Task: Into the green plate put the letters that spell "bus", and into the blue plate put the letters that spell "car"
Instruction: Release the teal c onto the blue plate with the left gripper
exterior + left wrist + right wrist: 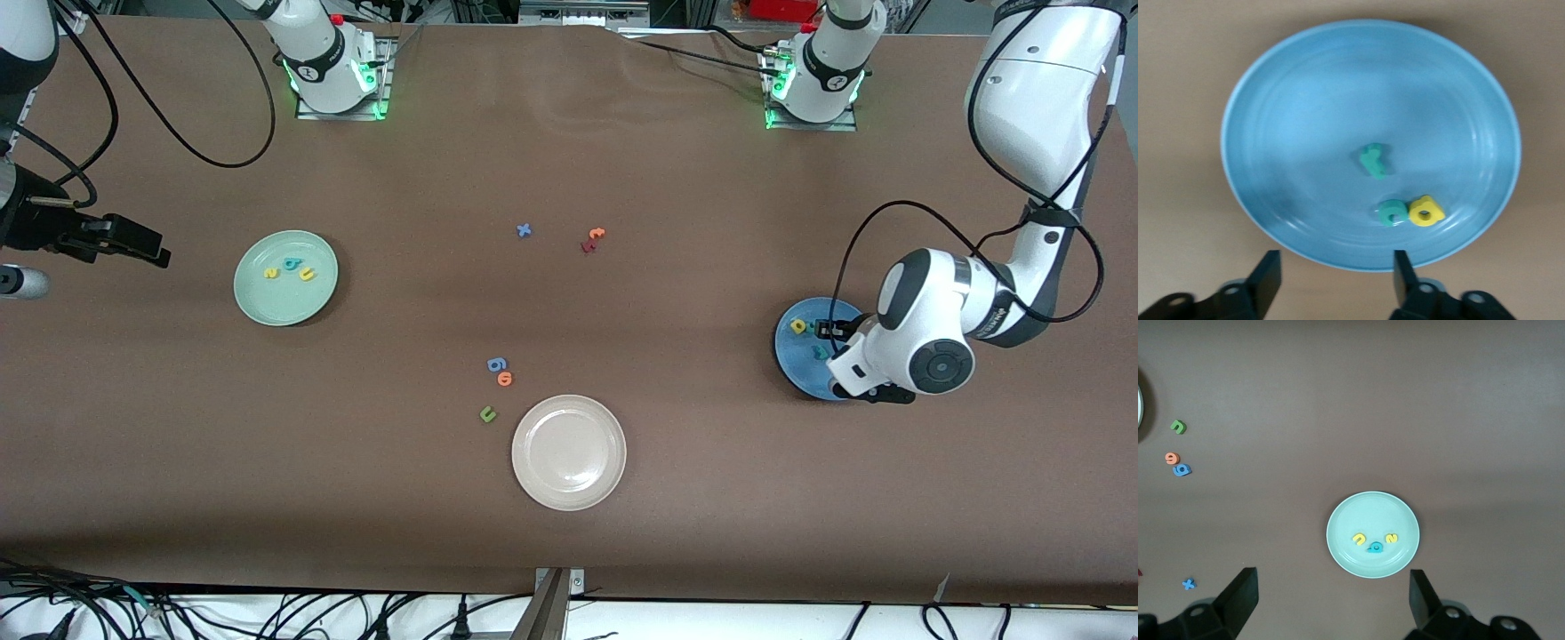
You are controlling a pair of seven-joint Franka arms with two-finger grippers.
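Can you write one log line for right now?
left tool: open over round blue plate | foam c, a, r: inside | right tool: open, waiting

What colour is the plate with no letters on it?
Beige-white. The empty plate shows best in the front view, nearest that camera.

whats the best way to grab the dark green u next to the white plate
Come straight down from above on the dark green u. It lies flat on the table, too thin to take from the side. Put one finger on the outer face of each of its two arms and pinch across them. It sits apart from the beige-white plate and the orange letter, so open fingers should have room.
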